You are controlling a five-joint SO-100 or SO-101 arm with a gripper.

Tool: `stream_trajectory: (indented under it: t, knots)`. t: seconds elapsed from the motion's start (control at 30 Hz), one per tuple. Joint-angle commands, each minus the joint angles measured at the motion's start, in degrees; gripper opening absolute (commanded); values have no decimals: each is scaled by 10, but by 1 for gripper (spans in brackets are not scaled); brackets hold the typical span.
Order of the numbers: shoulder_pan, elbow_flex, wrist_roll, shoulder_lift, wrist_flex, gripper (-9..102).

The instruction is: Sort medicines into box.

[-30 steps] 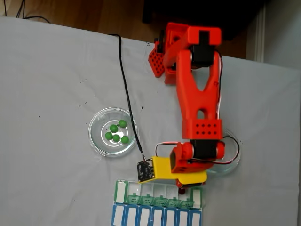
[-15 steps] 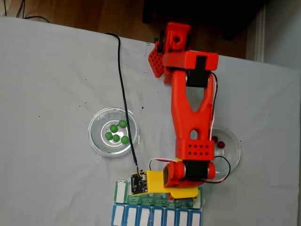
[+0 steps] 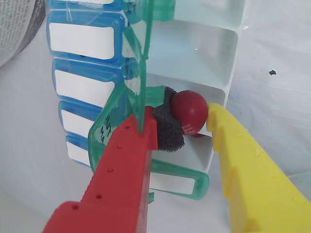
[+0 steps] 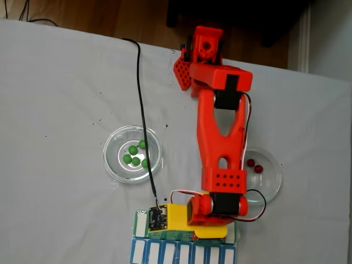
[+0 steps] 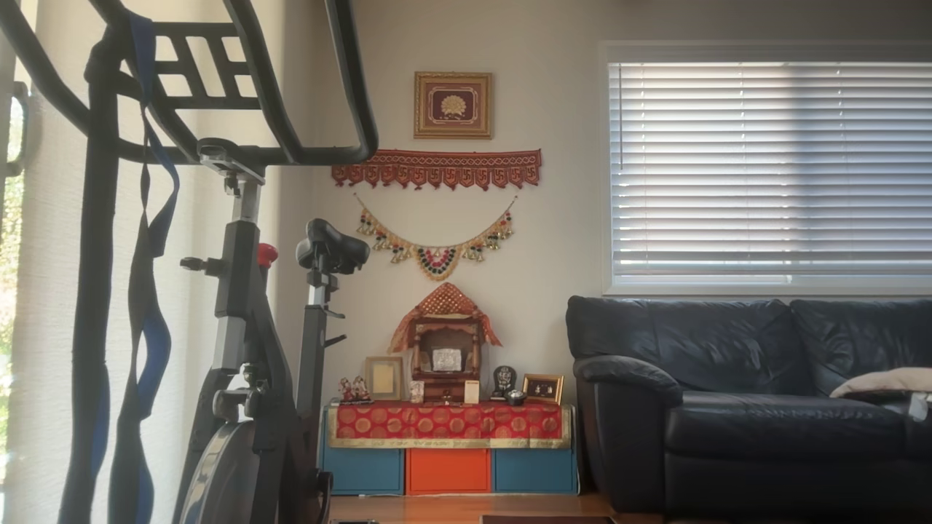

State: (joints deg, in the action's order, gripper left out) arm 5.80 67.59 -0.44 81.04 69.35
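The dark red ball point(image 3: 189, 112) looks light, hard and glossy, so probably slippery and quick to roll; across its middle is the only real hold, and there the gripper point(image 3: 183, 122) pinches it between a black foam pad on the red finger point(image 3: 127, 160) and the yellow finger point(image 3: 248, 160), at the mouth of a white compartment of the green-lidded box point(image 3: 214, 58). The raised green lid point(image 3: 119, 121) carries embossed marks too small to read; five green balls point(image 4: 135, 160) and two more red ones point(image 4: 254, 165) lie in separate glass dishes point(image 4: 113, 159), well apart
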Motion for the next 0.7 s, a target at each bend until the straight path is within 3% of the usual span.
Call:
stream_trajectory:
  t: [0.0, 0.1, 0.23, 0.67]
  knots:
    - [7, -51, -2, 28, 7, 8]
    - [9, -37, -6, 40, 8, 19]
    - [11, -11, -8, 60, -3, 26]
    - [19, 20, -13, 86, 3, 26]
